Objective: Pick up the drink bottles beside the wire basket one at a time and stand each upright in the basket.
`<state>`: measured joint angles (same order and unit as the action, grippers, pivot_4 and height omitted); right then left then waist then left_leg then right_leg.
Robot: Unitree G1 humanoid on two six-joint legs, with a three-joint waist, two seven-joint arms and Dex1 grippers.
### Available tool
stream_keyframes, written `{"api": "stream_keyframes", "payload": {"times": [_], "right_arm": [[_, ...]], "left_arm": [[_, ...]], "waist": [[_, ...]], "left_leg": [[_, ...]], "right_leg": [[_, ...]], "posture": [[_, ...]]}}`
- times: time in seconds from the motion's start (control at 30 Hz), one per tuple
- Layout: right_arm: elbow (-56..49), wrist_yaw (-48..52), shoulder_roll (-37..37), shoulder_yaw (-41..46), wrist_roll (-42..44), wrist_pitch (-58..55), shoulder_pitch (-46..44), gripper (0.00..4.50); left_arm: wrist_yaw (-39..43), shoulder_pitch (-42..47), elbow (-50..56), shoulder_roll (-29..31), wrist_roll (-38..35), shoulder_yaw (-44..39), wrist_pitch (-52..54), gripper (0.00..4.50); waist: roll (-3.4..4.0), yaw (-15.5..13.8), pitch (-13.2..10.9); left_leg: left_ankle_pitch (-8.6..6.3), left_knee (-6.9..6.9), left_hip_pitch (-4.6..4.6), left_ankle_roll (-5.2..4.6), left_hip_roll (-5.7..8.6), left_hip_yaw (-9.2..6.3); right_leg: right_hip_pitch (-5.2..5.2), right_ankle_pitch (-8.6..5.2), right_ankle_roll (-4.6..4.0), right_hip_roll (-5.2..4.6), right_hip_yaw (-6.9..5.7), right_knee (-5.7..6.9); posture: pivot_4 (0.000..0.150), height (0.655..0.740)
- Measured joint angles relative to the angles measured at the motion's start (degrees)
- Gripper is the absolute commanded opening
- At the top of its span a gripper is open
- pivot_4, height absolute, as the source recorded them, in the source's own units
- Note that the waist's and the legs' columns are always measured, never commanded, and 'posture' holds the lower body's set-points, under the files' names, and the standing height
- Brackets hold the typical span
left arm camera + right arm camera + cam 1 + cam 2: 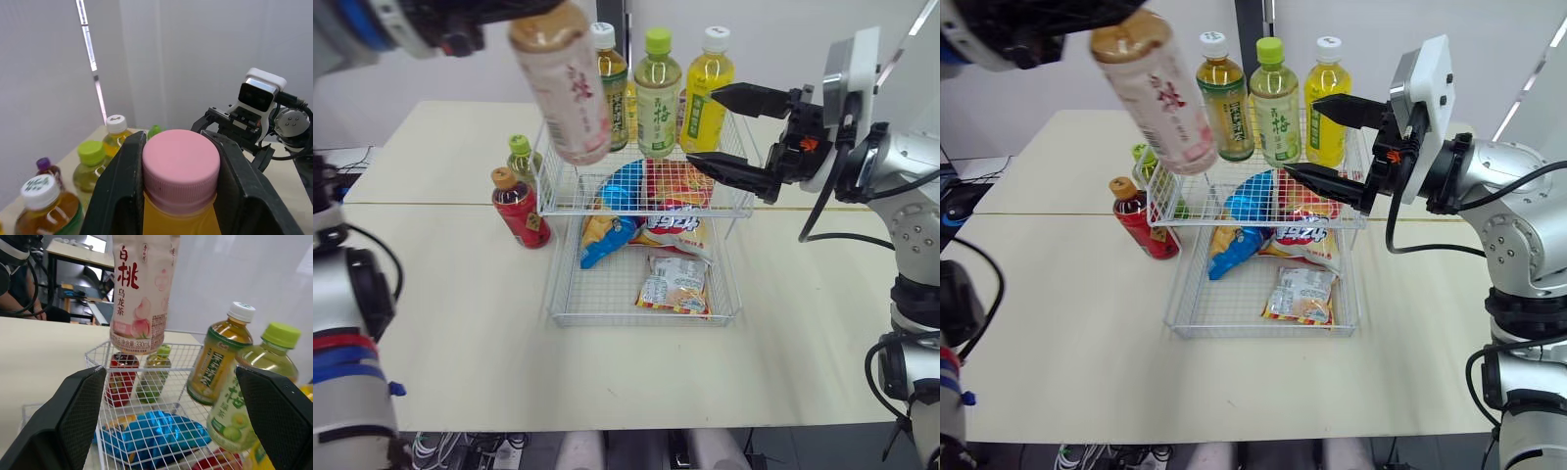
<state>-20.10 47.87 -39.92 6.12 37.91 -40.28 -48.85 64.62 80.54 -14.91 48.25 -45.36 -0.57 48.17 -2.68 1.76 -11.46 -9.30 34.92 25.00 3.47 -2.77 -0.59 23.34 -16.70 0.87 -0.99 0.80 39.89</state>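
Left wrist view: the left gripper (178,142) is seen clamped on the peach tea bottle (563,88), with one black finger pressed against each side of its pink cap. The bottle is judged full, so fairly heavy, stiff and smooth. The ridged cap and neck are taken as the surer hold, since the glossy label could slip. In the head views it hangs tilted at upper left of the frame, above the left edge of the wire basket (548,186) and not yet set in. A red bottle (519,208) and a green-capped bottle (521,157) are left beside the basket. Several bottles (658,93) are stood behind. At right, the right gripper (703,125) is held apart, empty.
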Motion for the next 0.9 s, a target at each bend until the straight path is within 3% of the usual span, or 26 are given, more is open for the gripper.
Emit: {"api": "stream_keyframes", "payload": {"times": [0.23,0.4,0.73,0.9], "right_arm": [[-7.26,-6.09,-2.92,4.27,3.03,-5.34,4.44,4.5],[-11.43,-9.98,-4.67,6.85,5.67,-8.51,5.82,4.5],[-14.06,-14.48,-6.9,8.64,9.56,-11.51,7.3,4.5],[-14.47,-15.76,-7.11,8.87,10.8,-11.61,7.66,4.5]], "left_arm": [[-0.9,-2.84,-1.13,-14.97,8.77,5.04,-9.8,1.37],[-7.23,-2.85,-5.46,-24.52,16.74,7.86,-15.38,1.37],[-9.7,-0.6,-12.72,-30.15,21.12,6.79,-19.49,1.37],[-8.19,-0.6,-12.4,-30.57,20.27,5.03,-17.78,2.89]], "waist": [[0.06,0.09,-0.02],[0.06,0.01,-0.02],[0.12,0.09,-0.03],[0.12,0.1,-0.03]], "left_leg": [[0.0,0.02,-0.01,-0.01,0.03,0.02],[0.0,0.03,0.0,-0.01,0.09,0.04],[0.0,0.02,-0.02,-0.02,0.09,0.07],[0.0,0.02,-0.02,-0.02,0.09,0.07]], "right_leg": [[-0.01,0.03,-0.06,-0.01,0.05,0.05],[-0.01,0.02,-0.02,-0.04,0.08,0.03],[-0.01,-0.01,0.03,-0.02,0.09,0.02],[-0.01,-0.01,0.03,-0.02,0.1,0.02]], "posture": [[0.15,0.74],[0.15,0.74],[0.15,0.74],[0.15,0.74]]}}
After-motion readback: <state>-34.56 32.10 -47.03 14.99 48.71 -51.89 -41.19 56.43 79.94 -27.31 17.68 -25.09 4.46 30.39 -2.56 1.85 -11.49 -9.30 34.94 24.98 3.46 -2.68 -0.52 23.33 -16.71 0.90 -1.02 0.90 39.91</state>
